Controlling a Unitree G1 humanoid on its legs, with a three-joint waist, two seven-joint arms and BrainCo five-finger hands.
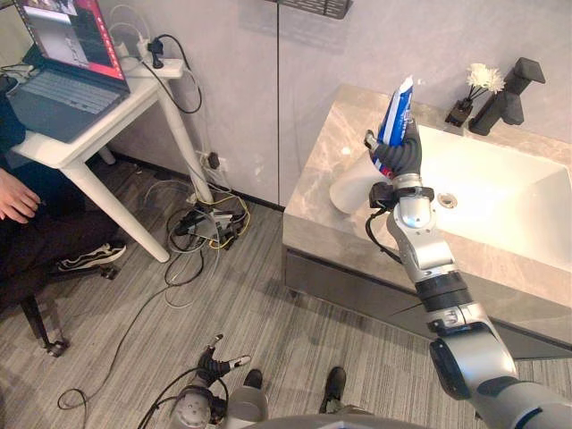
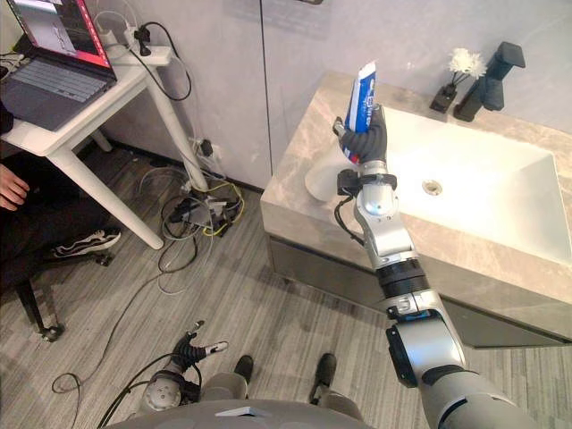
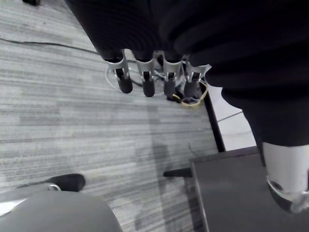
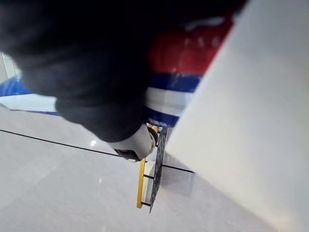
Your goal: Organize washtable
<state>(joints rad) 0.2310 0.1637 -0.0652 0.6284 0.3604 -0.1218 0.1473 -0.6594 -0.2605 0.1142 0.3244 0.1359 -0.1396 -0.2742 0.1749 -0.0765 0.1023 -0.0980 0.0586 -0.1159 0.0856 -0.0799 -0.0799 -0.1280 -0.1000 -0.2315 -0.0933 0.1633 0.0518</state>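
My right hand [image 1: 399,157] is raised over the left end of the stone washtable [image 1: 313,214], shut on a blue, white and red toothpaste tube [image 1: 396,111] that stands upright out of its top. Just below and left of the hand a white cup [image 1: 350,186] sits on the counter beside the white basin [image 1: 500,201]. In the right wrist view the tube's red and blue bands [image 4: 186,72] lie against the curled fingers, with a white surface [image 4: 241,125] close beside them. My left hand [image 1: 214,361] hangs low over the floor, its fingers [image 3: 145,79] straight and holding nothing.
A black faucet [image 1: 508,96] and a small dark holder with a white flower [image 1: 474,88] stand at the back of the basin. On the left are a white desk [image 1: 85,134] with a laptop [image 1: 63,63], a seated person [image 1: 18,197], and tangled cables [image 1: 206,228] on the floor.
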